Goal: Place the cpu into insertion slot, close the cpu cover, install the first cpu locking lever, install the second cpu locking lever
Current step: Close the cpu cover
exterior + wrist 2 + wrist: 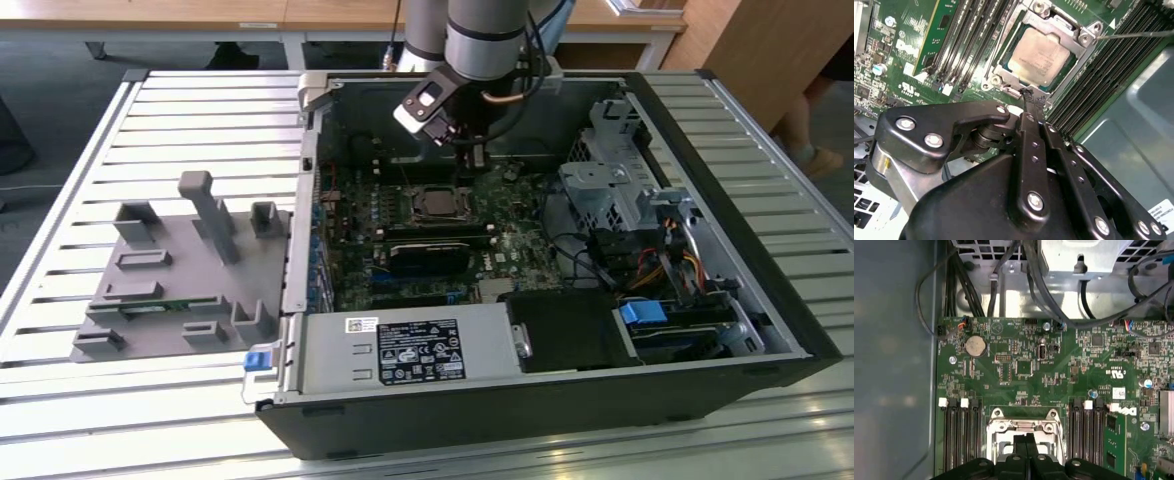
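On the slatted bench (160, 100), wooden desks (200, 12) at twelve o'clock, lies a computer case (747, 330). The tool (1030, 96), fingers pressed together and empty, stands at the cpu cover (1080, 59); the second wrist view shows the cpu (1040, 56) in its window, the first wrist view a coin battery (975, 346).

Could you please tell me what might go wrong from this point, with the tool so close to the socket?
1. The tool, fingers together, has its tip at the edge of the cpu cover. Pressing slightly off could scrape the cpu face exposed in the cover's window.
2. The thin locking lever appears to stick out over the memory slots. A slip might push it, or the tool, into them.
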### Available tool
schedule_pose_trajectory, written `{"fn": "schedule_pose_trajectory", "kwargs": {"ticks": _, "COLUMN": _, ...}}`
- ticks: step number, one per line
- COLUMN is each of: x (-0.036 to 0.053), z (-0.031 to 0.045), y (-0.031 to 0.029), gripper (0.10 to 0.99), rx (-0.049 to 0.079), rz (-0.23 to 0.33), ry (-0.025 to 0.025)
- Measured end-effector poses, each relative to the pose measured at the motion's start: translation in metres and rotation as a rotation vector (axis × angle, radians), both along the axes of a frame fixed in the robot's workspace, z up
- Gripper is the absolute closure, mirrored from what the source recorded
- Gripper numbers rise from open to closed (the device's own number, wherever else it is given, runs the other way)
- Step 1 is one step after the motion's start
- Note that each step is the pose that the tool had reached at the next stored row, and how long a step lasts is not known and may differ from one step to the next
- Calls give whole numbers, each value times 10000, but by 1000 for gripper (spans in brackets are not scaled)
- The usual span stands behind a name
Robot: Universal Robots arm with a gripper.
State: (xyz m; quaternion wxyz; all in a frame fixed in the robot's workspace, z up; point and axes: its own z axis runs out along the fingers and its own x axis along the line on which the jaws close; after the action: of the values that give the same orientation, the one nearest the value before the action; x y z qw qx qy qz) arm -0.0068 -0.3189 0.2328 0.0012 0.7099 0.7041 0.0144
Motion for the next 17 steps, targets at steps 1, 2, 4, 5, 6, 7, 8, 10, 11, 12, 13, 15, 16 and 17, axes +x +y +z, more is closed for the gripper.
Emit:
{"fn": "schedule_pose_trajectory", "kwargs": {"ticks": 1, "x": -10, "z": -2, "y": 0, "gripper": 973, "rx": 0, "rz": 0, "ry": 0}}
{"fn": "schedule_pose_trajectory", "kwargs": {"ticks": 2, "x": -24, "z": -5, "y": 0, "gripper": 973, "rx": 0, "rz": 0, "ry": 0}}
{"fn": "schedule_pose_trajectory", "kwargs": {"ticks": 4, "x": -53, "z": -10, "y": 0, "gripper": 973, "rx": -1, "rz": 1, "ry": 1}}
{"fn": "schedule_pose_trajectory", "kwargs": {"ticks": 5, "x": -65, "z": -15, "y": 0, "gripper": 973, "rx": 0, "rz": 1, "ry": 0}}
{"fn": "schedule_pose_trajectory", "kwargs": {"ticks": 6, "x": -76, "z": -22, "y": 0, "gripper": 973, "rx": 0, "rz": 0, "ry": 0}}
{"fn": "schedule_pose_trajectory", "kwargs": {"ticks": 7, "x": -86, "z": -32, "y": 0, "gripper": 973, "rx": -1, "rz": 1, "ry": 1}}
{"fn": "schedule_pose_trajectory", "kwargs": {"ticks": 8, "x": -96, "z": -47, "y": 0, "gripper": 973, "rx": 0, "rz": 0, "ry": 0}}
{"fn": "schedule_pose_trajectory", "kwargs": {"ticks": 10, "x": -119, "z": -76, "y": 0, "gripper": 973, "rx": -1, "rz": 0, "ry": 1}}
{"fn": "schedule_pose_trajectory", "kwargs": {"ticks": 11, "x": -130, "z": -84, "y": 0, "gripper": 973, "rx": -2, "rz": 0, "ry": 1}}
{"fn": "schedule_pose_trajectory", "kwargs": {"ticks": 12, "x": -142, "z": -91, "y": 0, "gripper": 973, "rx": -1, "rz": 0, "ry": 0}}
{"fn": "schedule_pose_trajectory", "kwargs": {"ticks": 13, "x": -157, "z": -97, "y": 0, "gripper": 973, "rx": -1, "rz": 0, "ry": 1}}
{"fn": "schedule_pose_trajectory", "kwargs": {"ticks": 15, "x": -188, "z": -113, "y": 0, "gripper": 973, "rx": 0, "rz": 1, "ry": 0}}
{"fn": "schedule_pose_trajectory", "kwargs": {"ticks": 16, "x": -205, "z": -122, "y": 0, "gripper": 973, "rx": 0, "rz": 0, "ry": 0}}
{"fn": "schedule_pose_trajectory", "kwargs": {"ticks": 17, "x": -223, "z": -132, "y": 0, "gripper": 973, "rx": 0, "rz": 0, "ry": 0}}
